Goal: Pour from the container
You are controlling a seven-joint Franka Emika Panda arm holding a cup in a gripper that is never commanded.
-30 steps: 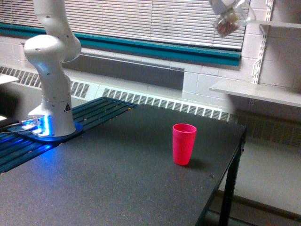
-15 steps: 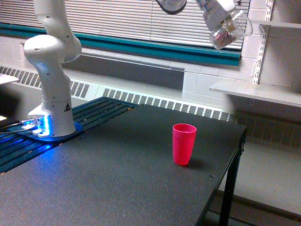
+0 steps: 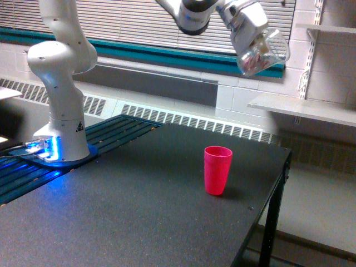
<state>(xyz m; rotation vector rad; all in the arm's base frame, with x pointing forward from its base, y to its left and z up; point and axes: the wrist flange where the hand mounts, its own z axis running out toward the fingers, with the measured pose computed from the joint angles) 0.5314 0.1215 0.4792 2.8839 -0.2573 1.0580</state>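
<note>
One exterior view, read from largest element to smallest. Black table (image 3: 139,211): stands beside the arm's base at the view's left and carries a single cup toward the view's right. White Panda arm (image 3: 60,83): rises from a blue-lit base, and its upper links reach across the top of the frame. Gripper (image 3: 248,25): clenched on the glass mug (image 3: 262,53), which hangs high in the air, well above the table and up and to the view's right of the cup. Over the last second the mug has come lower and toward the view's left, closing on the point over the cup. Its mouth appears tilted, and some dark-reddish contents seem to lie inside, though blur makes both uncertain. Pink cup (image 3: 217,170): upright, open-mouthed, unmoved, and apparently the receiver. Judged state of the task: approach under way, pouring not yet begun, since the mug is not above the cup's mouth.
</note>
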